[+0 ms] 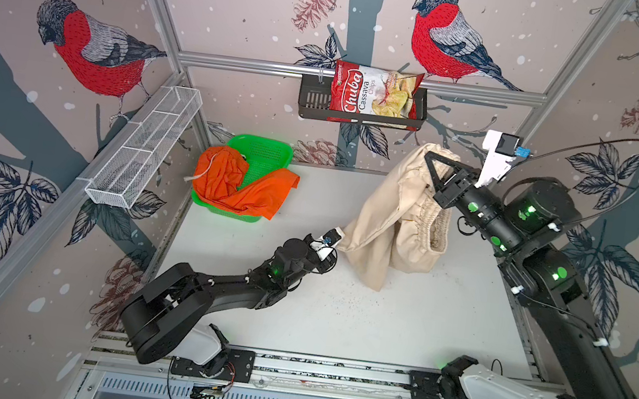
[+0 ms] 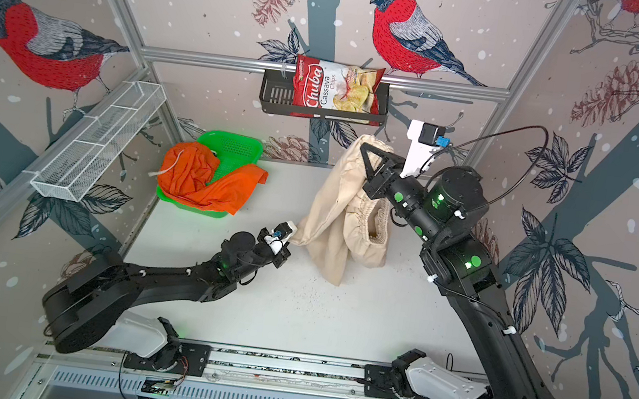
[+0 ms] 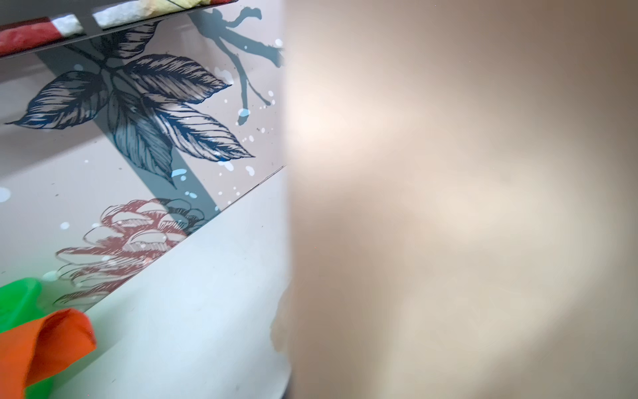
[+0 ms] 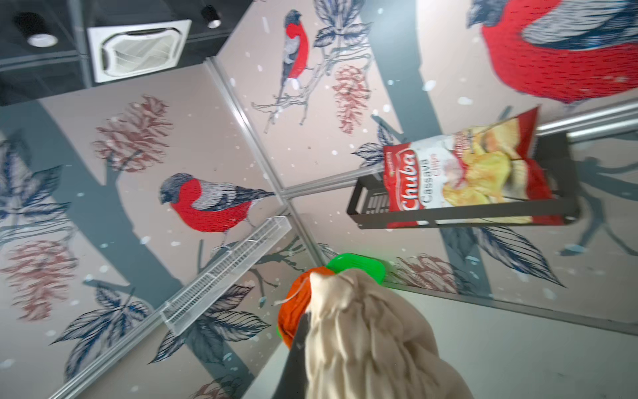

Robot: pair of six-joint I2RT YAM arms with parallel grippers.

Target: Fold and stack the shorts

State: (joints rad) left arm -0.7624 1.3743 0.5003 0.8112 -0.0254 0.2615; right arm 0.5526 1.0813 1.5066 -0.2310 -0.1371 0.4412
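Beige shorts (image 1: 390, 218): hung over right-centre bench (image 1: 334, 328), top pinched in closed right fingers (image 1: 442, 161), lower corner clamped by left fingers (image 1: 336, 244). Orange shorts (image 1: 236, 185): lay heaped in far-left green basket (image 1: 269, 152).

Two shorts (image 1: 386, 222), one basket (image 1: 269, 154) — one chip bag (image 1: 373, 94)

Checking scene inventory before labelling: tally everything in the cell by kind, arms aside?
Shorts: 2 (beige shorts, orange shorts)
Baskets: 1 (green basket)
Wall racks: 2 (white wire rack, black rack)
Chip bags: 1 (chip bag)
Total: 6
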